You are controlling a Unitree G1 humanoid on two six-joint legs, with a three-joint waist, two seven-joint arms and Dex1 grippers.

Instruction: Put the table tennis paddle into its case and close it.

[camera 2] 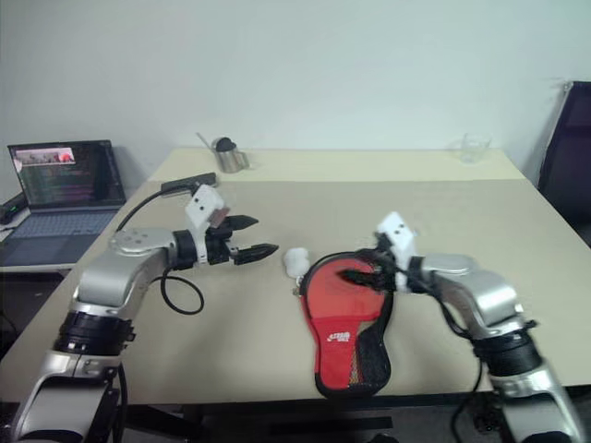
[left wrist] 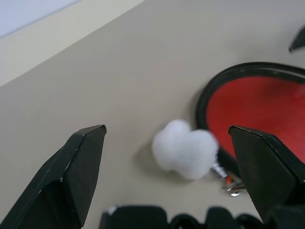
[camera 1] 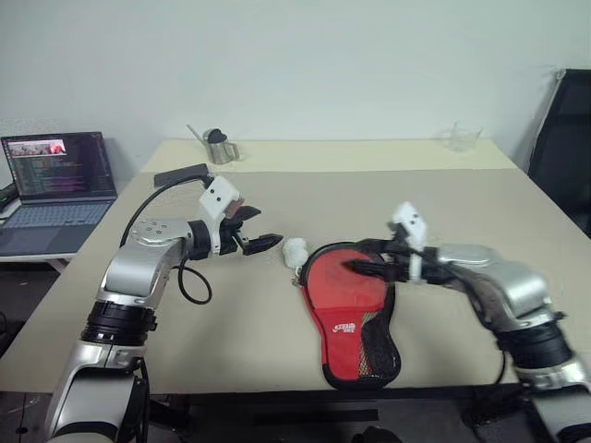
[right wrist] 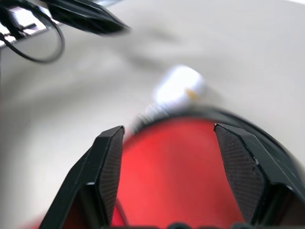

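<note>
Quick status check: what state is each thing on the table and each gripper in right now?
case: flat on table, red logo face up
white pom-pom zip pull: lying on table beside case's rounded end
left gripper: open, empty
right gripper: open, over the case
laptop: lid open, screen lit

A small white logo with lettering too small to read sits on the red face of the paddle-shaped soft fabric case (camera 1: 349, 314), toward its narrow handle end at about 6 o'clock. The open grey laptop (camera 1: 57, 189) at 9 o'clock shows lines of code, none legible.
</note>
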